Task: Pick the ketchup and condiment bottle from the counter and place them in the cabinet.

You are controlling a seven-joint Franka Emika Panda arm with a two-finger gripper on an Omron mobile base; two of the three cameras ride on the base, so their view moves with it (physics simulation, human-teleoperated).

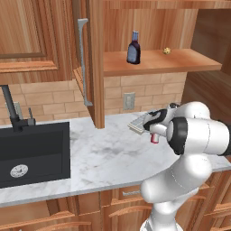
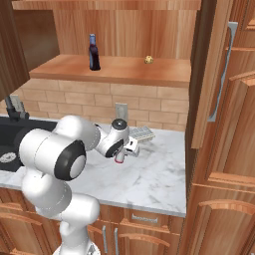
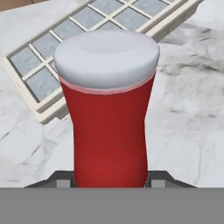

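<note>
one bottle was in the hand – the slim red ketchup bottle with a white cap (image 3: 107, 118) stood between the two dark finger tips of the gripper (image 3: 109, 177), which pressed on its lower body, just over the white-grey marbled counter (image 1: 103, 153) beside a pale grid tray (image 3: 65, 57). it looked light, stiff and smooth – perhaps slippery, so a grip at the narrow waist seemed safest. the tall dark condiment bottle (image 1: 133, 50) was standing on the wooden cabinet shelf (image 1: 180, 61).

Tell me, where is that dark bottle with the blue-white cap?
The condiment bottle stands upright on the shelf of the open cabinet, toward its left end, above the counter and the wall outlet.
</note>
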